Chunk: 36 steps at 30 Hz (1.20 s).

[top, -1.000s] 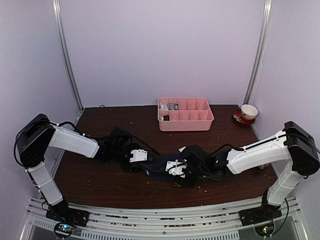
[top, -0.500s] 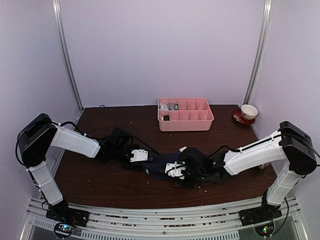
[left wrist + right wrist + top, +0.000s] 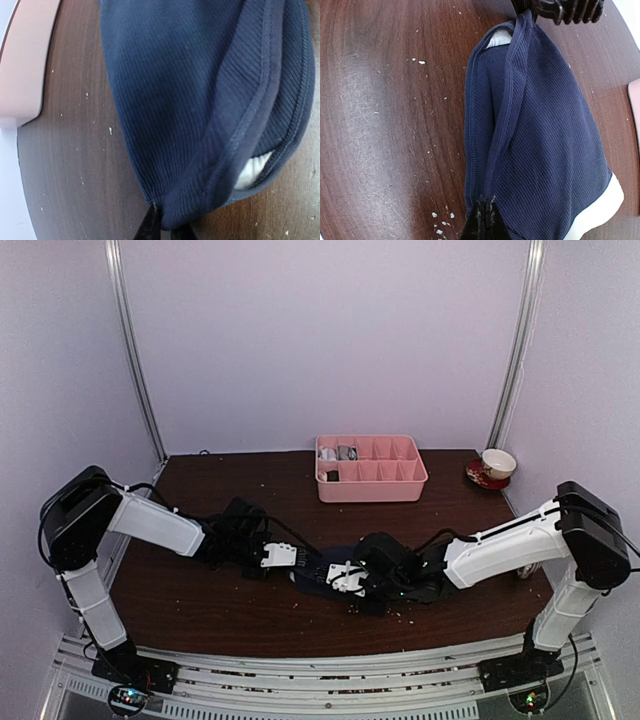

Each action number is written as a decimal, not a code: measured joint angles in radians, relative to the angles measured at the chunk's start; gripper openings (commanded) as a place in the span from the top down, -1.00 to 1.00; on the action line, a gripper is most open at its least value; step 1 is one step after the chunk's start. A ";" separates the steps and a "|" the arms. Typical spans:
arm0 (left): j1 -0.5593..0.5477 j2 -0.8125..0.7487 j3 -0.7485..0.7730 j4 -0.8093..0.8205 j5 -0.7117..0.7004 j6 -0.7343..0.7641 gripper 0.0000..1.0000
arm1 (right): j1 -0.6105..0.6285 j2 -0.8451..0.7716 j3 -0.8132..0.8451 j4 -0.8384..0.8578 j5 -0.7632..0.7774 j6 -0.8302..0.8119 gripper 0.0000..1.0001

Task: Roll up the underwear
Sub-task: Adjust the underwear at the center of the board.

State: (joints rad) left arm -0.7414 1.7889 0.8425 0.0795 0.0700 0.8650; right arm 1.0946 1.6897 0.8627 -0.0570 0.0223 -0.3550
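The navy boxer briefs (image 3: 540, 125) lie folded into a long band on the table (image 3: 200, 610); the left gripper (image 3: 166, 229) and right gripper (image 3: 484, 220) each pinch an opposite end; the rolling itself looks not yet begun.

— What changed for you?
— A second ago my left tool (image 3: 162, 227) and right tool (image 3: 482, 221) already held the navy underwear. Both still pinch the navy underwear (image 3: 200, 100) at its edges.
— Anything else?
— My arms drew slightly closer together.
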 measured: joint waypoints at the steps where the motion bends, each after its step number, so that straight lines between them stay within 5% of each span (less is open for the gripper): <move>1: 0.000 0.002 0.000 0.000 -0.004 0.003 1.00 | 0.000 -0.001 0.000 -0.001 0.000 0.000 1.00; 21: 0.000 0.003 -0.012 0.028 -0.071 0.053 1.00 | 0.021 -0.016 0.001 -0.030 -0.069 -0.005 0.97; 28: 0.000 -0.029 -0.057 0.062 -0.080 0.096 0.43 | 0.034 0.025 0.019 -0.041 -0.097 0.001 0.43; 36: 0.006 -0.152 -0.132 0.074 -0.064 0.165 -0.77 | 0.029 -0.039 0.023 -0.067 -0.159 0.060 0.06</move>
State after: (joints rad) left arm -0.7357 1.6371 0.7101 0.1535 0.0063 1.0302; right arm 1.1240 1.6505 0.8860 -0.1242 -0.1368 -0.2955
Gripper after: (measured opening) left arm 0.726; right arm 0.421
